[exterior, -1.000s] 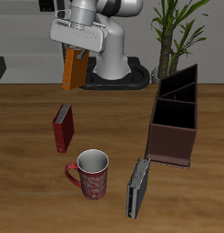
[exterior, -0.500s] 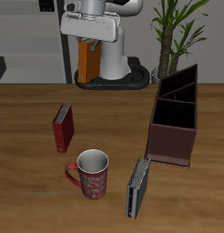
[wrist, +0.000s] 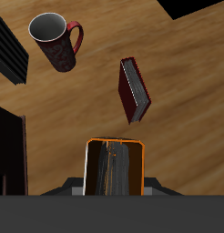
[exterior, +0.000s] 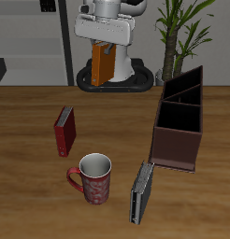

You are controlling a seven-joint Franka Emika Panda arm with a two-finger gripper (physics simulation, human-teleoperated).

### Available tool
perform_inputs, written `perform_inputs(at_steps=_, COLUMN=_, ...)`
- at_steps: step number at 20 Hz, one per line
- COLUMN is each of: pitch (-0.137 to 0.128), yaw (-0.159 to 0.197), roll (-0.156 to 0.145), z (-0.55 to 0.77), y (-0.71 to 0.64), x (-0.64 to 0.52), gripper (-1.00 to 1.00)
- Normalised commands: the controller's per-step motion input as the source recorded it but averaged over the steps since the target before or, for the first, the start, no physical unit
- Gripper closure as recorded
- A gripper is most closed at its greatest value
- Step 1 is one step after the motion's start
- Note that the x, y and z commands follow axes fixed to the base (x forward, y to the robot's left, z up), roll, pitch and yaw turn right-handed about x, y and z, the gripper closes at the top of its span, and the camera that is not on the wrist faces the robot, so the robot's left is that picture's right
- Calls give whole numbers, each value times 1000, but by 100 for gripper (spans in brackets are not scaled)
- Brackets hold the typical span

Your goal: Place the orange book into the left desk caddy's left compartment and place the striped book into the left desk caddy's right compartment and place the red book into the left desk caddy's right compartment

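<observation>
My gripper [exterior: 104,45] is shut on the orange book [exterior: 102,66] and holds it high above the back of the table, in front of the robot's base. The wrist view shows the orange book [wrist: 114,167] close up between the fingers. The red book [exterior: 64,130] stands on the table nearer the front, also in the wrist view [wrist: 135,89]. The striped book [exterior: 141,192] stands near the front edge, beside the left desk caddy [exterior: 179,123], a dark maroon box with taller slanted walls at its far end. The caddy's compartments look empty.
A red-patterned mug [exterior: 92,177] stands between the red book and the striped book; it shows in the wrist view too [wrist: 56,39]. A potted plant [exterior: 182,28] stands behind the caddy. The robot's base [exterior: 117,75] is at the table's back.
The gripper has carried the orange book sideways toward the caddy's side and slightly up. The other books, mug and caddy have not moved.
</observation>
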Motion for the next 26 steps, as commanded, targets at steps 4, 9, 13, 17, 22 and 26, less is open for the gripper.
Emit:
perform_inputs(at_steps=4, pitch=8, yaw=-65, roll=44, z=-190, y=214, x=-191, gripper=100)
perform_inputs(at_steps=9, pitch=38, yaw=-10, roll=18, z=-298, y=356, x=-98, gripper=100)
perform_inputs(at_steps=13, pitch=59, yaw=73, roll=58, z=-393, y=577, x=-29, gripper=100)
perform_inputs(at_steps=17, pitch=74, yaw=-39, roll=59, z=-215, y=476, x=-99, gripper=100)
perform_inputs(at_steps=22, pitch=0, yaw=-11, roll=-5, z=-74, y=310, x=-131, gripper=100)
perform_inputs(at_steps=26, pitch=8, yaw=-13, roll=30, z=-137, y=322, x=-143, gripper=100)
